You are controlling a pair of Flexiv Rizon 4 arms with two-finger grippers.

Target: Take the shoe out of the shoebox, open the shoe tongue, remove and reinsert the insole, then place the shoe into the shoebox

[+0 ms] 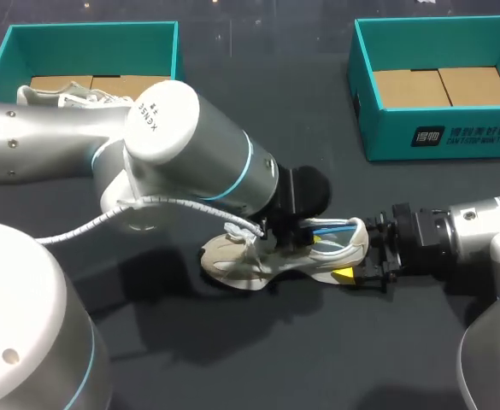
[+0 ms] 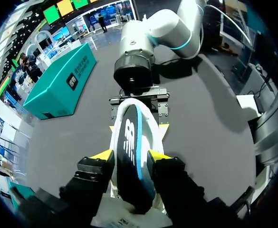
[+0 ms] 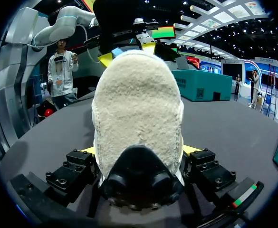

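Black insole (image 2: 129, 137) seems pinched by the left end effector (image 2: 131, 154). The right end effector (image 3: 138, 150) clamps the shoe (image 1: 318, 256) at its heel. Slide it straight, heel steady.

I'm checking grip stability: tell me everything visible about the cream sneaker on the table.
The cream suede-look sneaker with white laces rests on the dark table. The right gripper clamps its fuzzy heel; the left gripper pinches the dark, blue-edged insole partly raised out of its opening.

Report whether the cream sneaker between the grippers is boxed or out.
Out: the cream sneaker lies on the dark table, outside the left teal shoebox and right teal shoebox.
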